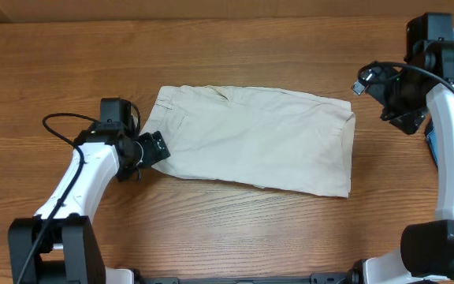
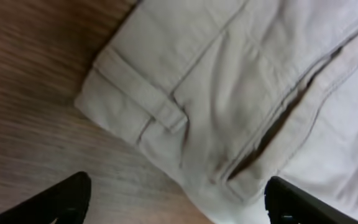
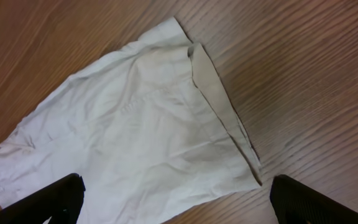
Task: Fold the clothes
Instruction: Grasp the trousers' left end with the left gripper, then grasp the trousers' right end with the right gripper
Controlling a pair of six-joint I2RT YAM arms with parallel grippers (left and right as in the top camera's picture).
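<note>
Beige shorts lie between left pincer and right pincer, both spread apart.

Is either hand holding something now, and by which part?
Nothing is held. The left hand and the right hand are both open, near opposite ends of the shorts.

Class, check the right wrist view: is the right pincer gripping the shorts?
No, the right pincer stands wide open above the shorts, pinching no cloth.

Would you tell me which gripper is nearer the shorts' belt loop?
Left. The left gripper is beside the belt loop at the waistband; the right gripper is past the opposite hem.
</note>
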